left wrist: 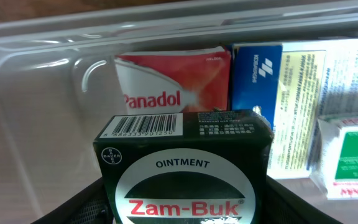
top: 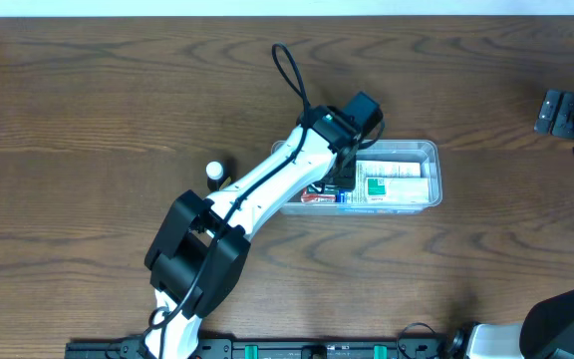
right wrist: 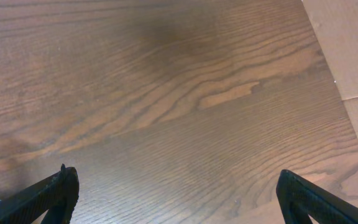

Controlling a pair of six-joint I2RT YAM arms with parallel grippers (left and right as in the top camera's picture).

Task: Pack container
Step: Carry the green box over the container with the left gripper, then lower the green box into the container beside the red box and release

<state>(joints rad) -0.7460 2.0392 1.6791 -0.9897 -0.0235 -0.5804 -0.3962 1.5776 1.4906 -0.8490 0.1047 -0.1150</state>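
Brown wood-grain counter (top: 88, 120) fills the overhead view. Near the centre of that frame lies the container (top: 433, 150), a clear plastic tub with rounded corners, its long side running left to right. The left arm reaches up from the lower left, its wrist over the tub's left end.

In the left wrist view, the left gripper (left wrist: 184, 214) appears clamped on a dark green Zam-Buk ointment box (left wrist: 182, 155), with dark fingers showing at both lower sides of it. The box is held over the tub's open left part, likely so it can go into the free space there. Already inside, side by side, are a red Panadol packet (left wrist: 173, 81), a blue and white box (left wrist: 257, 74) and, at the right edge, a green and white box (left wrist: 353, 146).

A small white item (top: 214, 171) sits on the counter left of the tub, probably yet to be packed. The right gripper (right wrist: 176, 186), fingers wide apart and holding nothing, hangs over bare wood at the upper right of the overhead frame, well clear of the work.
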